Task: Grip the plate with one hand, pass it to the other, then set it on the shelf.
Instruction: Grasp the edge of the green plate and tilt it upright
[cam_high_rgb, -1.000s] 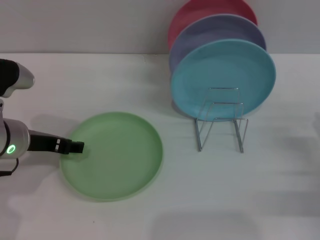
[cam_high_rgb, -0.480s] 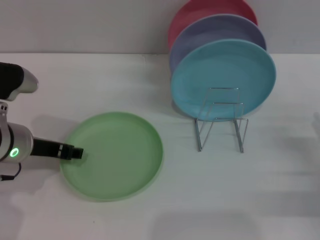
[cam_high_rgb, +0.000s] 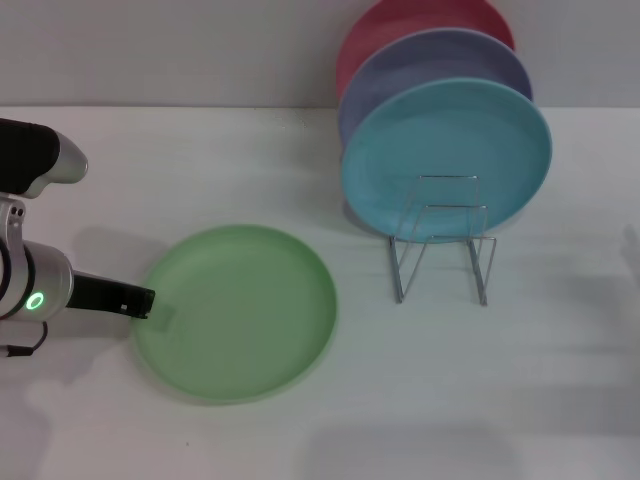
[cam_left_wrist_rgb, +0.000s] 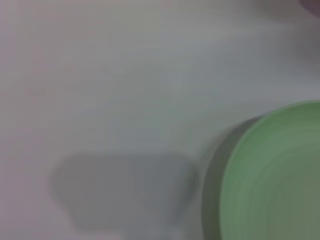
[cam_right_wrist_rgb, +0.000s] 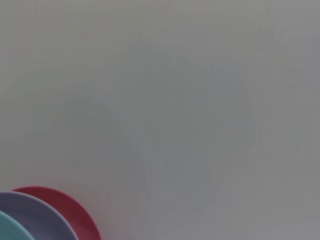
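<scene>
At the plate's near-left rim, the left gripper (cam_high_rgb: 143, 301) sits low over the table (cam_high_rgb: 200, 160), tip touching or just beside the green plate (cam_high_rgb: 237, 311) (can't tell which). Jaws' state: can't tell. Plate lies flat, well apart from the wire rack (cam_high_rgb: 443, 240) w/ turquoise plate (cam_high_rgb: 447, 160). Step: first grip, not secured. Next calls for a firm rim pinch, then lift. Right gripper not in view.

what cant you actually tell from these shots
- Left gripper: the head view shows only a dark tip at the green plate rim; whether the jaws are open or closed, and touching the plate or not, is unclear, and the left wrist view shows no fingers.
- Right gripper: in no view.
- Red plate: mostly hidden behind the lavender plate and turquoise plate, top cut by the frame edge.
- Shelf: rear loops hidden by plates.
</scene>
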